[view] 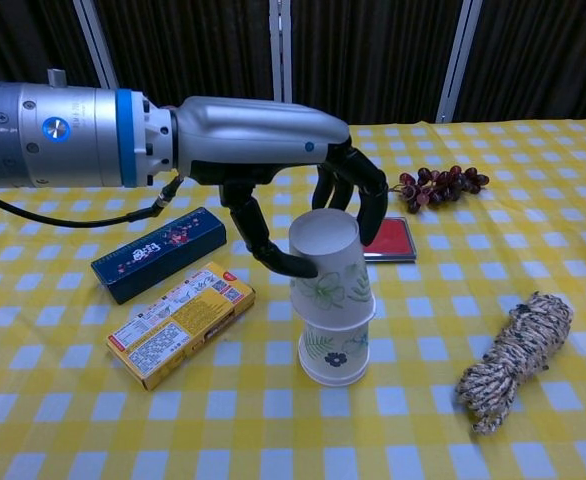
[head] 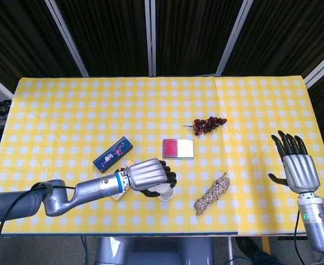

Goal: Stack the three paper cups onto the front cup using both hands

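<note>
A stack of white paper cups [view: 331,330] with green leaf prints stands upside down near the table's front edge; in the head view the stack [head: 165,192] is mostly covered. My left hand [view: 273,140] reaches over it from the left and grips the upper cup [view: 325,262], thumb on its left side, fingers curled round the far right side. That cup sits partway down over the lower cup [view: 333,355]. The same left hand [head: 148,174] shows in the head view. My right hand [head: 297,163] hovers at the far right, fingers spread, holding nothing.
A yellow box [view: 181,322] and a blue box [view: 160,252] lie left of the stack. A red-and-white pad [view: 391,240] and dark grapes [view: 438,185] lie behind it. A rope bundle [view: 513,360] lies to its right.
</note>
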You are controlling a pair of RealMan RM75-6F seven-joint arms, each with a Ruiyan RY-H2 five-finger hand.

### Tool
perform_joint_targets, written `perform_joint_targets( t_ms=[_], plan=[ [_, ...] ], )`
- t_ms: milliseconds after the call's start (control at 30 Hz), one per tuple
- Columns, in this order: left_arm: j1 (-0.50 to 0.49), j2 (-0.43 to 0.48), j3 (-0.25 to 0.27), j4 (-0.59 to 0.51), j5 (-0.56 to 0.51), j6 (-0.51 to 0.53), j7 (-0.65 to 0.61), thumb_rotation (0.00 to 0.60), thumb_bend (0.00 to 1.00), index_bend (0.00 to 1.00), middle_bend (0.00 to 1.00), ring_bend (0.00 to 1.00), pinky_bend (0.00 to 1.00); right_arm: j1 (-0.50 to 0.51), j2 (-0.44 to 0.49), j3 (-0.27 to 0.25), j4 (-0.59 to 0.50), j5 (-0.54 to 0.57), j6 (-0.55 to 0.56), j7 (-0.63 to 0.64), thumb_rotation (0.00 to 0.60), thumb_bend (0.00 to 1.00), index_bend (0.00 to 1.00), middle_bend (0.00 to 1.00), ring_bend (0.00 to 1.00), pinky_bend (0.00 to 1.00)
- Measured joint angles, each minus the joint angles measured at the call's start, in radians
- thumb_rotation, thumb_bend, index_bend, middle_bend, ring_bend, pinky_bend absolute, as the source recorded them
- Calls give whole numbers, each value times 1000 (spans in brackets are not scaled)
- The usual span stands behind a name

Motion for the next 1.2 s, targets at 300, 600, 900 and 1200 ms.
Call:
perform_joint_targets(
  t_ms=[300,600,900,1200],
  plan=[
    [-12,-15,18,13,-7,-44,5,600,16,89,1,43,172,0,0,1,0,2,-3,1,600,0,0,0,0,0],
    [-4,-50,32,41,-9,-43,1,600,16,28,0,8,153,-1,1,1,0,0,-3,5,600,0,0,0,0,0],
    [46,-71,43,93,-41,-12,42,600,16,1,0,0,90,-4,6,1,-5,-4,3,8,600,0,0,0,0,0],
    [262,-4,10,120,-276,150,182,600,5,0,0,0,0,-7,12,-3,-24,-25,11,12,600,0,0,0,0,0]
  ],
)
